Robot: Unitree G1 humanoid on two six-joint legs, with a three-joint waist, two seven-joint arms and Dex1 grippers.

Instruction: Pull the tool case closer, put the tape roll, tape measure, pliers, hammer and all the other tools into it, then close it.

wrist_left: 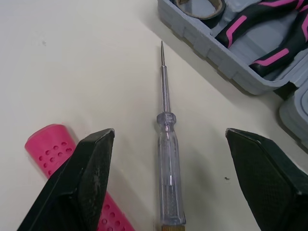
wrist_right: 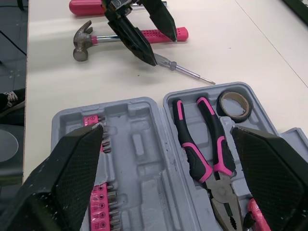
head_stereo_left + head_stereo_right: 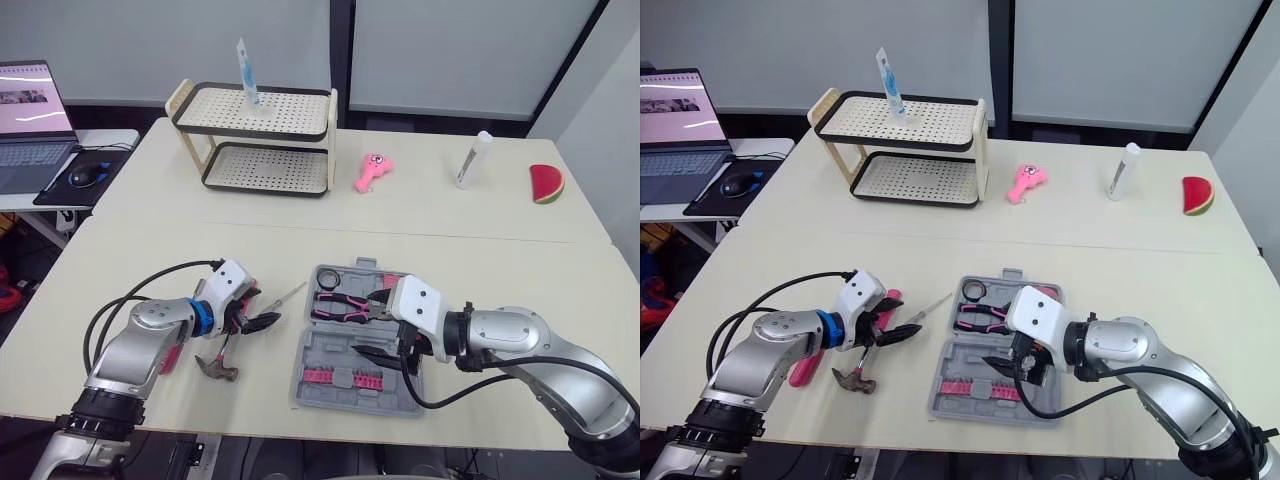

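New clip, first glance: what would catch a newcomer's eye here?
The open grey tool case at the front of the table stands out most, with the pink-handled pliers and the tape roll already inside. To its left, the left gripper hangs open over a clear-handled screwdriver lying beside the hammer. The right gripper is open above the case.

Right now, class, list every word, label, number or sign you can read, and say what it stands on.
No text can be read.
Laptop screen: content too small to read.
Tube on the rack: print too blurred to read.
Tool case: no lettering shows.
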